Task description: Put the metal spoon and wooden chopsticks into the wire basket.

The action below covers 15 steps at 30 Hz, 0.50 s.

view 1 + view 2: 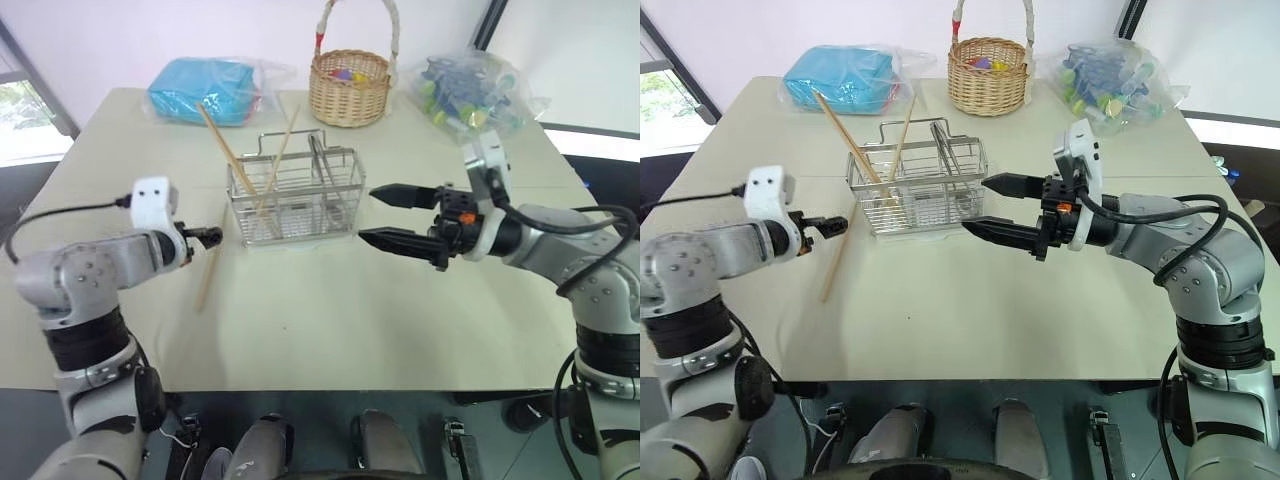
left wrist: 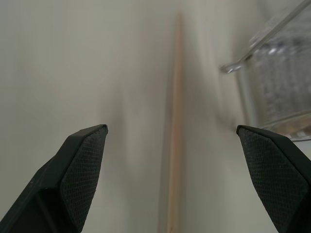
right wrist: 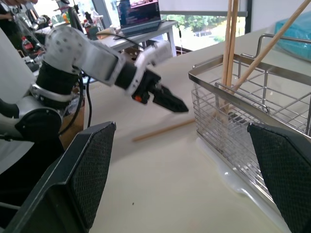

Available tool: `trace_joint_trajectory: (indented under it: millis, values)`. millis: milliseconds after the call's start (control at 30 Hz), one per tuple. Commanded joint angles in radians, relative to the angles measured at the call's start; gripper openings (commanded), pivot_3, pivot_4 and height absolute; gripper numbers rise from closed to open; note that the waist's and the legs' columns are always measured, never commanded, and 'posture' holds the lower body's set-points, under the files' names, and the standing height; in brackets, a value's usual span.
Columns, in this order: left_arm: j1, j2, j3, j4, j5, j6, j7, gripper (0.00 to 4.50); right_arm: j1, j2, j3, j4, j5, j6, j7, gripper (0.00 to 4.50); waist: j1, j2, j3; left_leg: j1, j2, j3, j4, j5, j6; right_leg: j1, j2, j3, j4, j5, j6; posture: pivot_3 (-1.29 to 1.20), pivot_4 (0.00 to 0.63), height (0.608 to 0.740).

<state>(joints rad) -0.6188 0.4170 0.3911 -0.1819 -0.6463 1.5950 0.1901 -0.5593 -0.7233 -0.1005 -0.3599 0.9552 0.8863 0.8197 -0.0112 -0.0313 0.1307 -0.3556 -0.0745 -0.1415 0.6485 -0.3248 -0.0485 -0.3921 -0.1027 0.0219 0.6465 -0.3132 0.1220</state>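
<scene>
1. Our left fingers (image 2: 87, 174) hang spread and empty, straddling the loose chopstick (image 1: 211, 258) flat on the desk (image 1: 330, 330).
2. Its long axis runs straight ahead between them.
3. The wire basket (image 1: 296, 195) stands just beside; our right gripper (image 1: 385, 216), also spread, sits farther off.

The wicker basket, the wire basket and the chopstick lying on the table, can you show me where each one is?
wicker basket (image 1: 348, 92), left eye view, on its woven side.
wire basket (image 1: 300, 205), left eye view, on its front mesh wall.
chopstick on the table (image 1: 209, 270), left eye view, on the middle of the stick.
</scene>
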Motion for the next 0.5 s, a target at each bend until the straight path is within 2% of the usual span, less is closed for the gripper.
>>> trace_joint_trajectory:
  millis: [33,233,500]
  values:
    - [-0.022,-0.003,-0.059,0.097,0.074,-0.098,-0.051,4.48,-0.012,0.004,-0.022,-0.032,0.018,0.000,-0.008,4.50,0.000,0.000,0.000,0.000,0.000,0.000,0.000,0.000,0.000,0.000,0.000,0.000,0.000,0.000,0.000,0.00,0.150,0.740]
    - [-0.135,0.002,-0.194,0.390,0.189,-0.301,-0.171,4.48,0.001,0.008,-0.025,-0.052,0.026,0.000,-0.023,4.50,0.008,0.001,0.000,0.001,0.000,0.000,0.000,0.000,0.000,0.001,0.000,0.000,0.000,0.000,0.000,0.00,0.150,0.740]
    - [-0.268,0.003,-0.276,0.761,0.325,-0.483,-0.282,4.48,0.011,0.009,-0.032,-0.062,0.026,-0.006,-0.035,4.50,0.019,0.005,-0.003,0.001,-0.001,0.000,0.000,0.000,0.000,0.001,0.000,0.000,0.000,0.000,0.000,0.00,0.150,0.740]
